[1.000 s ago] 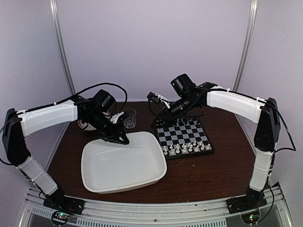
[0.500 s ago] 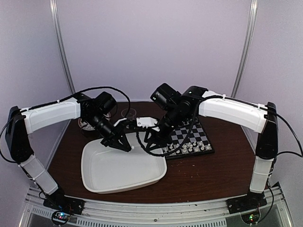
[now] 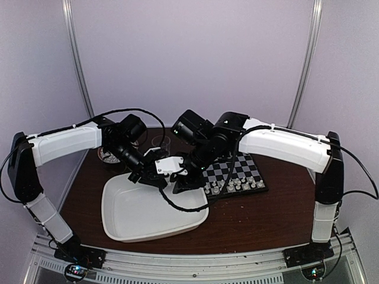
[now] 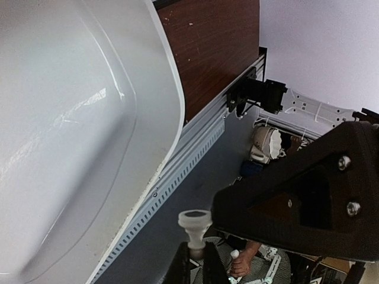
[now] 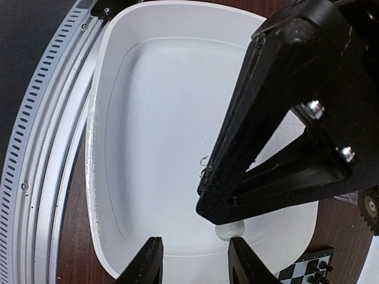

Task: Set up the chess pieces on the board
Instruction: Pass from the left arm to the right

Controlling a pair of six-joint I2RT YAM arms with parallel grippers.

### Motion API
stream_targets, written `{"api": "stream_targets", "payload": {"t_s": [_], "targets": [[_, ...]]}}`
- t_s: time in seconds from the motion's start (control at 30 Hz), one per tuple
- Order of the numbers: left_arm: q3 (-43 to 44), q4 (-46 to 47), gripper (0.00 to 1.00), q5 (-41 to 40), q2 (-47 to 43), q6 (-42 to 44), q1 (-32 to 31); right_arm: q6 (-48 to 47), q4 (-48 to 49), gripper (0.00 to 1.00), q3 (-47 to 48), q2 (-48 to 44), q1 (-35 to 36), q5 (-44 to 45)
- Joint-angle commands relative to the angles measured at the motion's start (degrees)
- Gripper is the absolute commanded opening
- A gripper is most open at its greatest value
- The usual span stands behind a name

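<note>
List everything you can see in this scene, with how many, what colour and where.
Tray: one, white, near left of the table.
Board: one, black and pale checks, right of the tray.
White chess pieces: two rows, too small to count, along the board's near edge.
Held chess piece: one, white, above the tray.
Clear cup: one, behind the tray, partly hidden.
Round dish: one, dark, far left, contents unclear.
Table: one, dark brown.
Left gripper: black, shut on the held chess piece.
Right gripper: black, open, close beside the left gripper over the tray.
</note>
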Motion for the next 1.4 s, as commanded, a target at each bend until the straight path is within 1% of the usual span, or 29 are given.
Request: {"api": "stream_targets", "payload": {"t_s": [0.0,0.33,0.63,0.67,0.73,0.8,0.93,1.07,1.1,1.2,1.27,1.37], "targets": [[0.1,4.7,0.00,4.0,-0.2,-2.1,0.5,-0.5,0.0,0.40,1.7,1.0,1.0,4.2],[-1.3,5.9,0.00,5.4,-0.4,-2.9,0.5,1.1,2.7,0.36,2.1,1.6,1.8,9.7],[-1.0,5.9,0.00,6.2,0.1,-2.7,0.5,0.8,3.6,0.37,1.9,1.9,2.4,10.5],[-1.0,5.9,0.00,6.2,0.1,-2.7,0.5,0.7,3.5,0.35,1.9,1.9,2.4,10.4],[-0.9,5.9,0.00,6.1,0.1,-2.7,0.5,0.6,3.4,0.26,2.0,1.9,2.5,10.4],[-0.7,5.9,0.00,5.8,0.1,-2.7,0.5,0.6,3.4,0.21,1.9,1.9,2.5,10.4],[0.0,5.9,0.01,4.7,0.3,-2.6,0.5,1.4,3.9,0.15,1.4,1.7,2.4,10.1],[3.0,4.8,0.24,-0.4,-0.9,-0.3,0.5,4.3,4.7,0.12,1.1,1.4,0.9,6.1],[4.2,4.0,0.28,-2.7,-1.5,0.8,0.5,5.4,5.0,0.12,1.1,1.3,0.1,4.6],[6.2,4.0,0.33,-10.0,-5.4,4.0,0.5,9.2,5.8,0.11,1.1,0.8,-2.8,-2.5],[5.1,6.7,0.37,-15.8,-9.1,5.7,0.5,12.1,6.7,0.11,1.1,0.4,-4.6,-7.7],[-2.6,17.5,0.40,-22.7,-16.7,8.4,0.2,17.9,8.8,0.11,1.3,0.1,-7.4,-16.3]]}}
